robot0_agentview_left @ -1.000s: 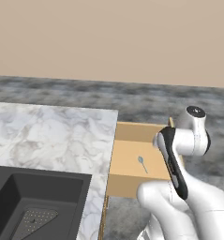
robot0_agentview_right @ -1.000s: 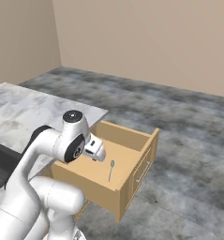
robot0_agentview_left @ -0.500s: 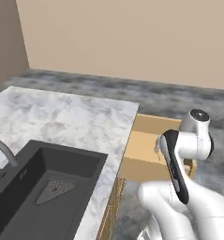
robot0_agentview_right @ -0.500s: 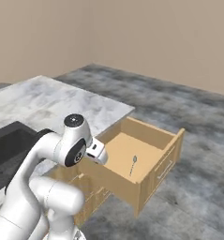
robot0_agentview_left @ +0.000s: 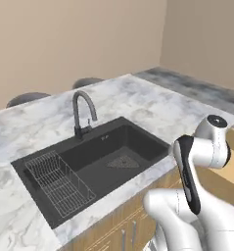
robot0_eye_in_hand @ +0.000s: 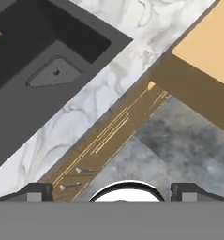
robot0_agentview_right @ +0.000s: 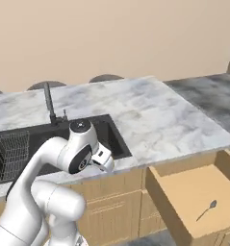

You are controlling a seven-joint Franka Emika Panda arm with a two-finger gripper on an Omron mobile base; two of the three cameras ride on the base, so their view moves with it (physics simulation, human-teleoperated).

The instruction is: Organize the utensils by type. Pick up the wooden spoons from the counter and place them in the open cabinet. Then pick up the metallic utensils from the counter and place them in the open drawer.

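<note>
Since the earlier pictures our whole outlook has swung: where the base views showed mostly the drawer and a corner of stone, we now face a long stretch of the counter [robot0_agentview_right: 150,115] with its black sink [robot0_agentview_left: 96,164] in full sight, so it is our base that has turned, not the things. The open drawer [robot0_agentview_right: 193,192] sits pulled out below the counter's right end in the right base view, and one small metallic utensil [robot0_agentview_right: 206,210] lies flat on its floor near the front left. In the left base view only a sliver of that drawer shows at the right edge, behind our arm. A dark faucet [robot0_agentview_left: 81,113] stands behind the sink, and a wire rack [robot0_agentview_left: 57,182] rests in the basin's left part. Our gripper [robot0_eye_in_hand: 111,188] hangs over the counter's front edge, looking down on cabinet fronts and grey floor; its fingertips [robot0_eye_in_hand: 38,190] stand wide apart with nothing between them.
</note>
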